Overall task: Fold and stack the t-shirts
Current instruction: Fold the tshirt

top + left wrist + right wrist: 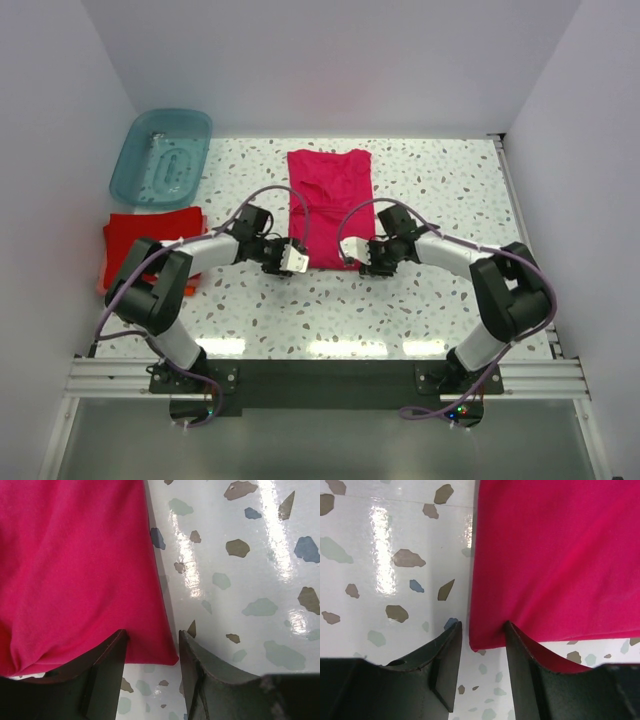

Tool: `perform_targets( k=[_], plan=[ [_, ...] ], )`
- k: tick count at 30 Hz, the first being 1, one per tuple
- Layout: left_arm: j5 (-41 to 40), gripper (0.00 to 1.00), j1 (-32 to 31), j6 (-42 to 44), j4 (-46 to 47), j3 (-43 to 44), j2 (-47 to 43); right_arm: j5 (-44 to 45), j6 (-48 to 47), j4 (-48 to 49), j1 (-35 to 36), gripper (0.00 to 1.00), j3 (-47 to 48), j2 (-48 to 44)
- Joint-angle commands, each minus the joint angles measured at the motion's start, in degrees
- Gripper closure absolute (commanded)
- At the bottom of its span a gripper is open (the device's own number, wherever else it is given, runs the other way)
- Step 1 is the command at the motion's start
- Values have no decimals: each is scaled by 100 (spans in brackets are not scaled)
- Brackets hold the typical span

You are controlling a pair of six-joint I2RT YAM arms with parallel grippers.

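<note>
Magenta t-shirt (330,195): lying flat mid-worktop (440,190).
Left hand (151,640): fingers standing apart, straddling its near left corner.
Right hand (482,627): fingers standing apart, straddling its near right corner.
Red t-shirt (150,240): sitting folded, far left.

A white table (440,190), glossy and flecked with grey, brown and blue chips, carries 3 things that I can make out. 1 magenta-pink t-shirt (330,195) lies flat near the middle as a long rectangle, running from the far side toward the near side. A folded red t-shirt (150,235) rests at the left edge. Just beyond it, in the far left corner, sits a translucent teal tub (190,135).
</note>
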Motion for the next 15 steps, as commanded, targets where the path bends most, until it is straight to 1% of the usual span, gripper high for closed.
perform_targets(
  k=[1, 2, 3, 4, 5, 6, 7, 8, 10, 11, 14, 15],
  plan=[
    [-244, 50, -24, 351, -366, 260, 229, 178, -323, 146, 42, 59, 1, 232],
    [-262, 52, -16, 395, -454, 330, 247, 196, -358, 128, 33, 67, 10, 268],
    [-262, 57, -16, 474, -534, 331, 256, 213, -376, 128, 42, 73, 1, 268],
    [-271, 60, -16, 518, -560, 322, 265, 240, -385, 146, 42, 80, -16, 268],
    [-253, 64, -16, 562, -561, 296, 256, 240, -367, 146, 42, 97, -25, 242],
    [-244, 73, -16, 571, -552, 296, 256, 249, -324, 146, 42, 100, -25, 233],
    [-227, 78, -16, 519, -552, 313, 265, 257, -254, 189, 42, 100, -25, 207],
    [-192, 86, -16, 440, -561, 427, 282, 249, -114, 190, 42, 100, -16, 163],
    [-139, 94, -7, 133, -745, 603, 300, 205, 36, 94, 42, 100, 106, 23],
    [-43, 99, 19, 45, -832, 795, 282, 187, 176, 23, 33, 100, 255, -22],
    [212, 100, 124, -140, -1105, 1138, 142, 4, 484, -214, -98, 100, 536, -233],
    [230, 100, 151, -271, -1175, 1244, 116, -41, 546, -293, -143, 100, 772, -268]
  ],
)
